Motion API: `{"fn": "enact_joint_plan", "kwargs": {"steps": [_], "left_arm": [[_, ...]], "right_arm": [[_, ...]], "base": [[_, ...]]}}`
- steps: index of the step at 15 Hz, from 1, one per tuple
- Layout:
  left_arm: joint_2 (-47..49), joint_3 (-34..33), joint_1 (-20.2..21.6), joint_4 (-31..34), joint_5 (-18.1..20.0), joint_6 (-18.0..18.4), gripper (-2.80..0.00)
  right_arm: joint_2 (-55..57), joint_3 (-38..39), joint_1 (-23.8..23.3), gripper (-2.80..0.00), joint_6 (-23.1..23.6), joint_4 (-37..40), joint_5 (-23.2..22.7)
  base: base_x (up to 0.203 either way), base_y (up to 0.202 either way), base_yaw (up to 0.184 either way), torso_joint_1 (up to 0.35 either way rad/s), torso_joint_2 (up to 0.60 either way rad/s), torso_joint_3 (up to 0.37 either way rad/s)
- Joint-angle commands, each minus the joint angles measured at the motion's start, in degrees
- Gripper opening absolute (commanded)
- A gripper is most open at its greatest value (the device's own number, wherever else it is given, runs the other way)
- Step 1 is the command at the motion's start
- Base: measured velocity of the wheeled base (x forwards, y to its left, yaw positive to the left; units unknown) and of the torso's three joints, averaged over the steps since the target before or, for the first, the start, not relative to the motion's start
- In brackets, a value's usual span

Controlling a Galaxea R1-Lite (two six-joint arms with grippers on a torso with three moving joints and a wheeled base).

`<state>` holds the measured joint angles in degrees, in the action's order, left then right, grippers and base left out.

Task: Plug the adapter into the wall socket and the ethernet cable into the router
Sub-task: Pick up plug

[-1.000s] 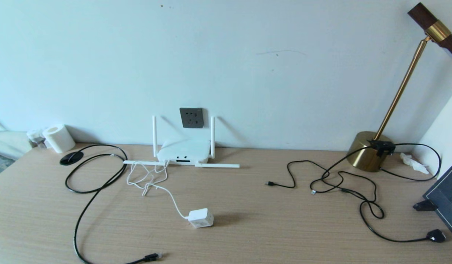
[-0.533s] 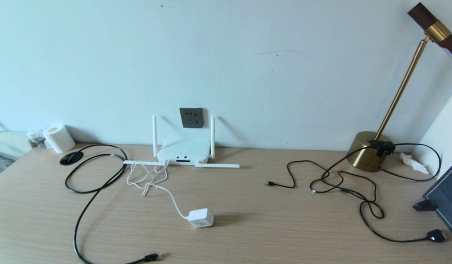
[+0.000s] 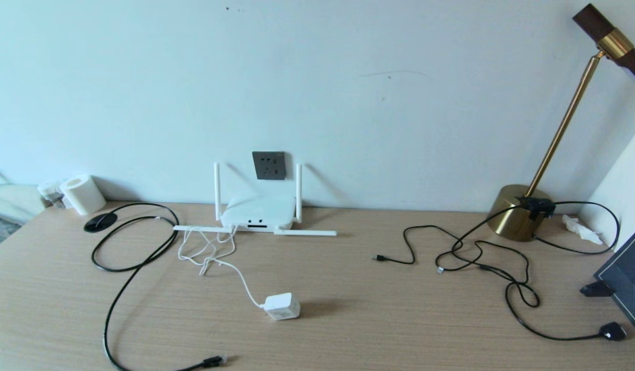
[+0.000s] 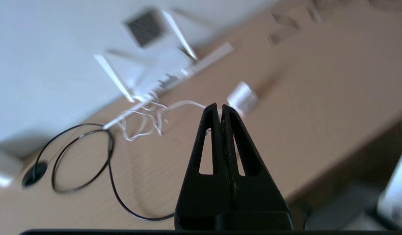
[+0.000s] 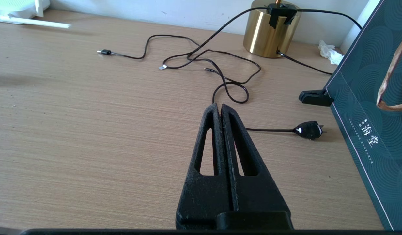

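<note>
We see a long wooden table (image 3: pixel 400 309) that meets the white wall at the back, and a wide bare strip of wood runs along its near edge between the two groups of cables. On the wall, just above the table, sits the dark grey square wall socket (image 3: pixel 269 165). Directly below it the flat white router with stick antennas (image 3: pixel 258 212) lies against the wall. The small white cube adapter (image 3: pixel 282 306) rests on the table well in front of the router, and its thin white cord (image 3: pixel 209 252) lies tangled between them. The thick black ethernet cable (image 3: pixel 122 278) loops on the left side, and its clear-tipped plug lies near the front edge. At the right stand a brass lamp base (image 3: pixel 517 212) and thin black cables (image 3: pixel 482 257).

Our left gripper (image 4: pixel 220 109) is held above the table with its fingers pressed together and empty, the adapter lying beyond its tips. Our right gripper (image 5: pixel 219 109) is also closed and empty, above bare wood near a black plug (image 5: pixel 308 130).
</note>
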<state>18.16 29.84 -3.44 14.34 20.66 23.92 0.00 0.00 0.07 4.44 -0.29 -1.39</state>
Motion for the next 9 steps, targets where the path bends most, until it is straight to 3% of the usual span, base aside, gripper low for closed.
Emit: {"fn": "enact_joint_plan", "kwargs": {"steps": [1,5,9], "left_arm": [[16.53,1.83,-3.28,1.58,1.42,11.67,-2.80],[39.37,3.91,-6.28,2.44,2.01,30.75,-2.80],[59.01,14.53,-6.87,3.01,0.15,41.81,-2.80]], "right_arm": [[0.00,0.00,0.01,-2.80,0.05,-0.06,-0.02],[0.00,0.00,0.01,-2.80,-1.07,-0.06,0.24],[0.02,0.00,-0.05,-2.80,-3.70,-0.12,0.52]], "base": [[0.000,0.000,0.000,0.000,0.00,0.000],[0.000,0.000,0.000,0.000,0.00,0.000],[0.000,0.000,0.000,0.000,0.00,0.000]]}}
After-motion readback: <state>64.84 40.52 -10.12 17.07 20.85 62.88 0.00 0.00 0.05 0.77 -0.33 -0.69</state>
